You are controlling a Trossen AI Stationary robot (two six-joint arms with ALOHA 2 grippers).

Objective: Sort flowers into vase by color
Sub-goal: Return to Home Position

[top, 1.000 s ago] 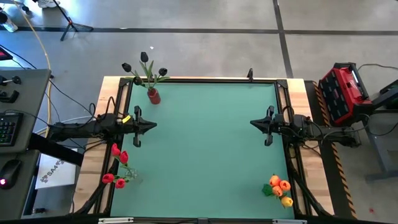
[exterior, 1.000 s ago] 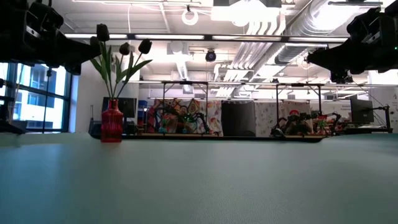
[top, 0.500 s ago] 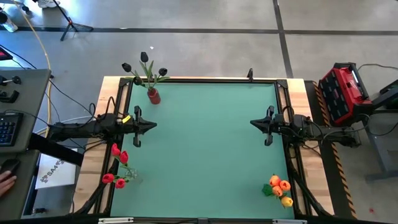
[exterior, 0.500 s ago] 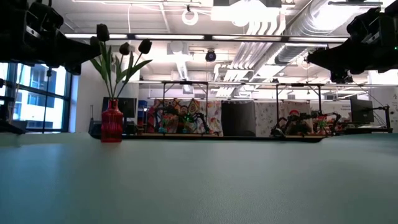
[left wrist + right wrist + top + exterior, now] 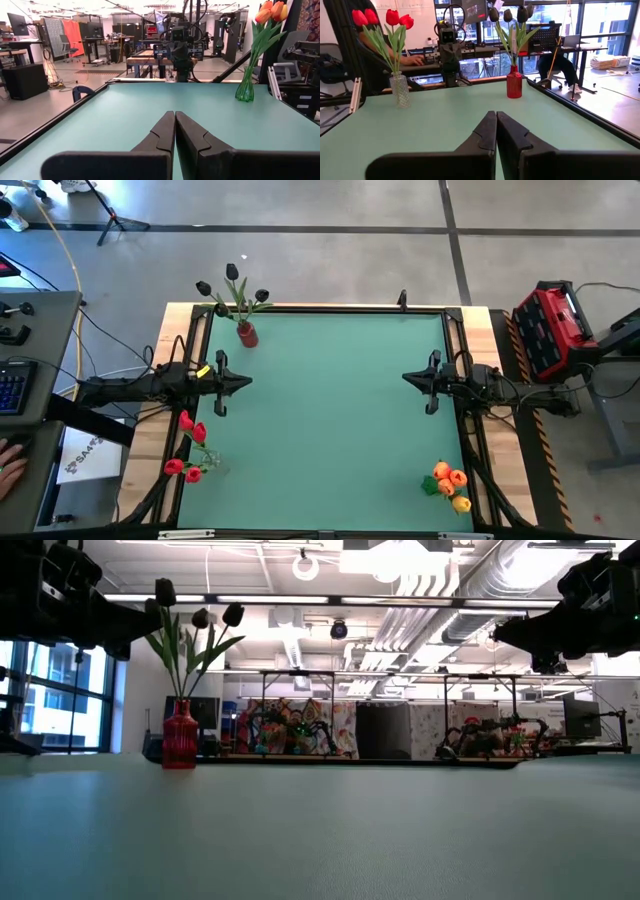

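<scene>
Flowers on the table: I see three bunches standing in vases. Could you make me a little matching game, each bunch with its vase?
Bunches:
1. black flowers
2. red flowers
3. orange flowers

Vases:
A. clear glass vase
B. green glass vase
C. red vase

Pairs: 1-C, 2-A, 3-B.

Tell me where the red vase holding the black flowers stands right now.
In the high view the red vase stands in the upper-left corner of the table, on the left arm's side, nearest the left gripper.
</scene>
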